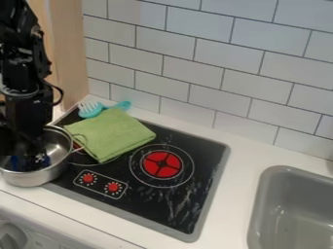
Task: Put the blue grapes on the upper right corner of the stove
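While hanging down at far left, has the black gripper (29,141) inside a silver pot (39,179) at the stove's (146,204) left side. Cannot tell whether clenched or released. Shows what look like blue grapes (15,160), partly hidden, low in the pot by the gripper. Includes a green cloth (110,133) beside the pot.

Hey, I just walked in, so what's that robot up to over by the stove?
A black robot arm has its black pincer down inside a shiny metal pot, right by the blue grapes; I can't tell whether it has hold of them. The pot sits at the left side of the black stove, and the grapes aren't on the upper right corner yet. A folded green cloth lies on the stove.
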{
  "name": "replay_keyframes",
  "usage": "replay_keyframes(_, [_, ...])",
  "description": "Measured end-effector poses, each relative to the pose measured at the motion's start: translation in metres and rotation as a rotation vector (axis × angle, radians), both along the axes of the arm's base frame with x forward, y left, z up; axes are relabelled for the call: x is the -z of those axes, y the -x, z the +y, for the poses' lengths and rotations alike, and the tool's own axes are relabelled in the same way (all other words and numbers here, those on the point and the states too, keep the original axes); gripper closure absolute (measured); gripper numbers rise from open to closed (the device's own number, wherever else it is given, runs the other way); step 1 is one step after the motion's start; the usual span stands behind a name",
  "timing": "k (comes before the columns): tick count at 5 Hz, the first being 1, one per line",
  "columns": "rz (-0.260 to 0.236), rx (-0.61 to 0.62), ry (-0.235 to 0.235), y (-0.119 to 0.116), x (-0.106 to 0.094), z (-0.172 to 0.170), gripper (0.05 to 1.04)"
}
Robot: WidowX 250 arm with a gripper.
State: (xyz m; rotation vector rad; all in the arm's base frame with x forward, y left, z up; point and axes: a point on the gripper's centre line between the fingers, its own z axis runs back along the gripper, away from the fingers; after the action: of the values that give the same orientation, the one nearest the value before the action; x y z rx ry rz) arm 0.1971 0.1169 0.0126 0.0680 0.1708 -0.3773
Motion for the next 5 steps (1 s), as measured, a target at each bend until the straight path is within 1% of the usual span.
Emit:
replay_keyframes(2, [-0.004, 0.013, 0.0, -0.001, 0.0, 0.0, 0.376])
replay_keyframes(3, [-0.009, 0.004, 0.018, -0.002, -0.001, -0.002, 0.384])
replay_keyframes(4, [-0.067, -0.009, 0.031, -0.008, -0.017, -0.004, 0.533])
replay_keyframes(5, [-0.127, -0.004, 0.031, -0.016, -0.035, -0.005, 0.539])
